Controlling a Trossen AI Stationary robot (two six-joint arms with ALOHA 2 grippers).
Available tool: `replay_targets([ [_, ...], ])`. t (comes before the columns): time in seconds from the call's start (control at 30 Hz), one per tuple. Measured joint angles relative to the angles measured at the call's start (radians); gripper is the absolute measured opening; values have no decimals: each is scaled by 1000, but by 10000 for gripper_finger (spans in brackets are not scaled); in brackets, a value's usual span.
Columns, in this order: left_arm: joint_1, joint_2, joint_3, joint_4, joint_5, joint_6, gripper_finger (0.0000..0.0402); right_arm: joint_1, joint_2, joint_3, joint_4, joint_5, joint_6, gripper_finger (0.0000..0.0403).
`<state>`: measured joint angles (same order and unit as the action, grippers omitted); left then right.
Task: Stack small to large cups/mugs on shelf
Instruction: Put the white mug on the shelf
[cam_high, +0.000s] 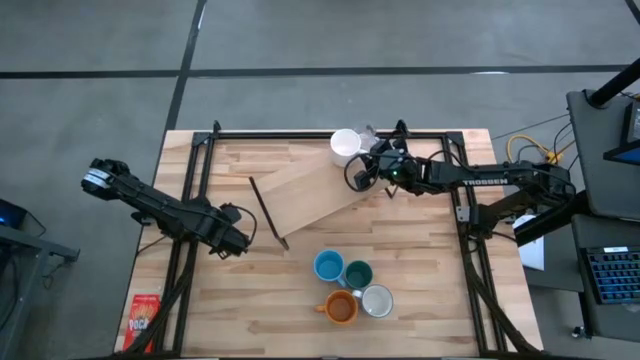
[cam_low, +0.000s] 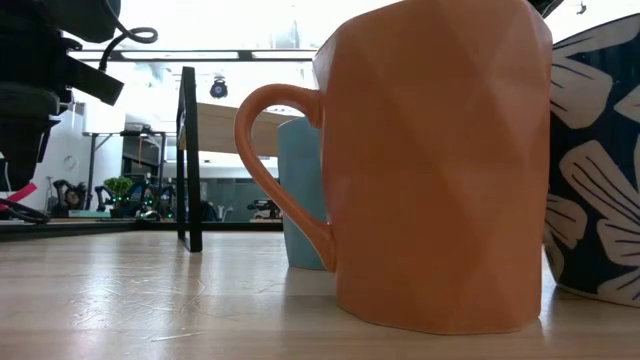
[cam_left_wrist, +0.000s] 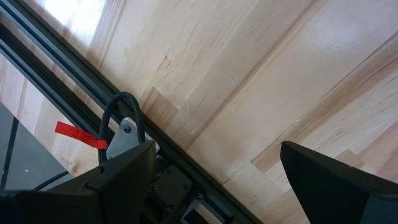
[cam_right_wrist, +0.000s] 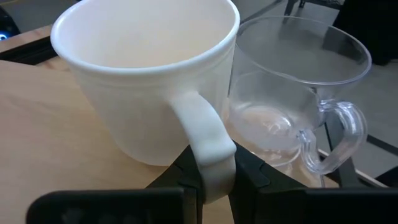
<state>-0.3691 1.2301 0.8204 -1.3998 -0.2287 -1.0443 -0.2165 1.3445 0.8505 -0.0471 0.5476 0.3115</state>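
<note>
A white mug (cam_high: 345, 147) stands upright at the far right end of the light-wood shelf (cam_high: 305, 195), with a clear glass mug (cam_high: 369, 134) right beside it. My right gripper (cam_high: 360, 168) is shut on the white mug. Light blue (cam_high: 328, 266), dark teal (cam_high: 357, 273), orange (cam_high: 341, 306) and grey-white (cam_high: 377, 300) mugs stand together on the tabletop near the front. My left gripper (cam_high: 237, 243) is open and empty over the table, left of the shelf. My right gripper pinches the white mug's handle (cam_right_wrist: 208, 146) between its two fingers (cam_right_wrist: 180, 171), at the handle's lower part. The fingers come about level from the table's right side. The mug stays upright, mouth up; whether its base rests on the wood, I cannot tell.
The clear glass mug (cam_right_wrist: 298, 112) stands close against the white mug on its far side. The shelf lies slantwise across the table, with a thin black leg (cam_high: 266, 210) at its left end. Black frame rails (cam_high: 190, 200) run along the table's sides. A red packet (cam_high: 143, 318) lies front left.
</note>
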Motion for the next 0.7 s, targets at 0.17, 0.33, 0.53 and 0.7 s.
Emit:
replay_targets([
  [0.17, 0, 0, 0, 0, 0, 0, 331, 0, 0, 0, 0, 0, 0, 36],
  [0.33, 0, 0, 0, 0, 0, 0, 331, 0, 0, 0, 0, 0, 0, 36],
  [0.53, 0, 0, 0, 0, 0, 0, 331, 0, 0, 0, 0, -1, 0, 36],
  [0.7, 0, 0, 0, 0, 0, 0, 331, 0, 0, 0, -1, -2, 0, 44],
])
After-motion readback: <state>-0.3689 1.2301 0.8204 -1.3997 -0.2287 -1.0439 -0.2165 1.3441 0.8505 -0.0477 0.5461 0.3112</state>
